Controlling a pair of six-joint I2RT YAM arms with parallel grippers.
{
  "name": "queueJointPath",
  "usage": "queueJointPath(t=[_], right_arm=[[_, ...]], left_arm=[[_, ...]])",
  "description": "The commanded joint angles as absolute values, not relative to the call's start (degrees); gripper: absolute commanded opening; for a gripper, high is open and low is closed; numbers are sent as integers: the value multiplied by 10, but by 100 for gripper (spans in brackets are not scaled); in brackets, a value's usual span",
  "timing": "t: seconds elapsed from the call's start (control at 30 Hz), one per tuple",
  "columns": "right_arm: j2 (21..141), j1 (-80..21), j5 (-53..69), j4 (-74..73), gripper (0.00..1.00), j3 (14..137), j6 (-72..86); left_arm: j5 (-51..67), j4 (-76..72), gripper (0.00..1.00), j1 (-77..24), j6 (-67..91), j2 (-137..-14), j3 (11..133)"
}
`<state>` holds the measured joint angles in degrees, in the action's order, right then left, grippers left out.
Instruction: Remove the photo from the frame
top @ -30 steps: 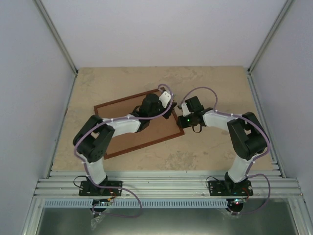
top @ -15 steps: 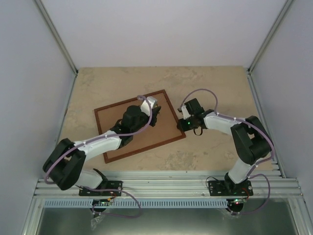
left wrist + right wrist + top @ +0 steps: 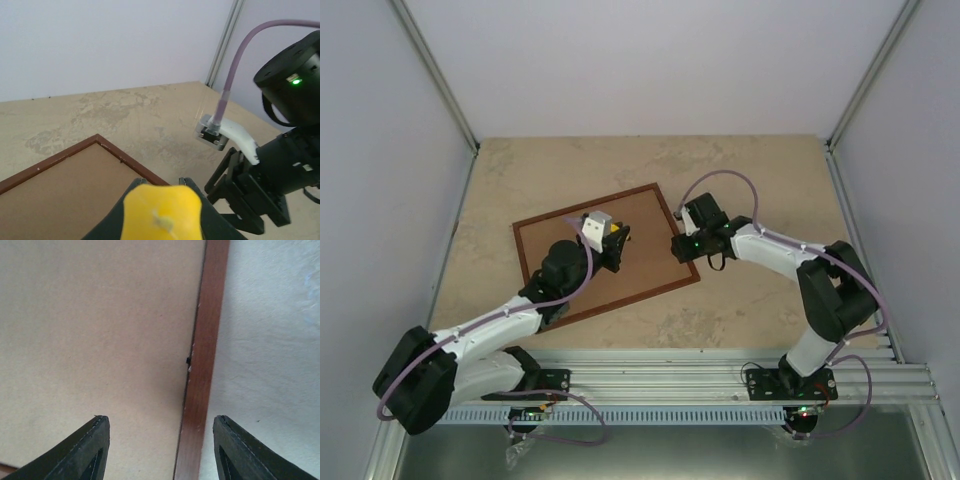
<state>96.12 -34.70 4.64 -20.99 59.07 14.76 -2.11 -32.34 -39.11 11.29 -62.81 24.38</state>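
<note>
The frame lies back side up on the table, thin reddish-brown edges round brown fibreboard. The photo is hidden. My left gripper hovers over the middle of the fibreboard. In the left wrist view its fingers are closed on a blurred yellow object, with the frame's corner beyond. My right gripper is open at the frame's right edge. In the right wrist view it straddles the wooden edge, one finger over the fibreboard and one over the table.
The beige stone-patterned table is walled in white at the back and both sides. The right arm's wrist and purple cable sit close to the right of my left gripper. A metal rail runs along the near edge.
The left arm has drawn back and left, from the frame's far right corner to its middle. The right gripper has risen a little and opened at the frame's right edge.
</note>
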Motion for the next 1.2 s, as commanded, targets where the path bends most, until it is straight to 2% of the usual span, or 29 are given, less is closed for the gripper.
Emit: queueJointPath(t=[0.0, 0.07, 0.27, 0.5, 0.63, 1.03, 1.17], right_arm=[[988, -350, 0, -233, 57, 638, 145], [1006, -351, -16, -244, 55, 651, 146], [1067, -351, -34, -268, 41, 685, 149], [1101, -351, -41, -274, 40, 711, 150], [1115, -351, -50, -280, 33, 715, 152], [1112, -338, -32, -272, 9, 711, 170], [1083, -324, -2, -257, 8, 693, 175]], left_arm=[[-27, -348, 0, -393, 133, -598, 236], [-29, -346, 0, -392, 129, -591, 231], [-43, -337, 0, -392, 127, -601, 225], [-40, -341, 0, -392, 126, -610, 226], [-37, -343, 0, -392, 127, -617, 227], [-23, -350, 0, -393, 132, -631, 229], [-23, -350, 0, -392, 132, -629, 229]])
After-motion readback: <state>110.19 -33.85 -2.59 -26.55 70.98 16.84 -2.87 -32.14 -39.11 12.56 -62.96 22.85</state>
